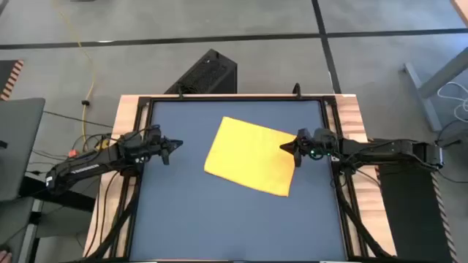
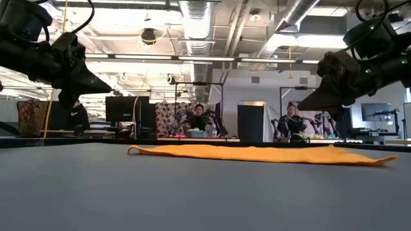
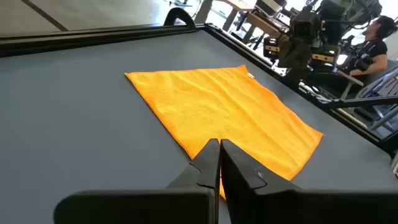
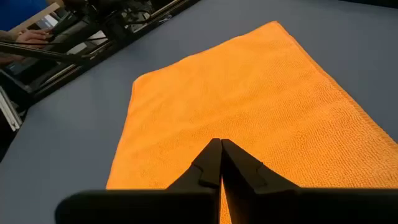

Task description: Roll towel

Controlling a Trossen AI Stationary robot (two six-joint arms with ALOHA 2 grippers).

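The yellow-orange towel point(image 1: 251, 156) lies spread flat on the dark blue-grey table point(image 1: 183, 219), turned at a slant, right of the table's middle. It also shows in the low view point(image 2: 257, 154), the left wrist view point(image 3: 224, 115) and the right wrist view point(image 4: 236, 106). My left gripper point(image 1: 175, 146) is shut and hangs above the table, left of the towel. My right gripper point(image 1: 284, 147) is shut and hangs above the towel's right edge. In the low view both grippers are clear of the table.
A raised black frame point(image 1: 234, 99) runs round the table, with wooden boards point(image 1: 351, 117) outside it. A black box point(image 1: 208, 73) stands on the floor beyond the far edge. People sit at desks point(image 2: 199, 122) in the room behind.
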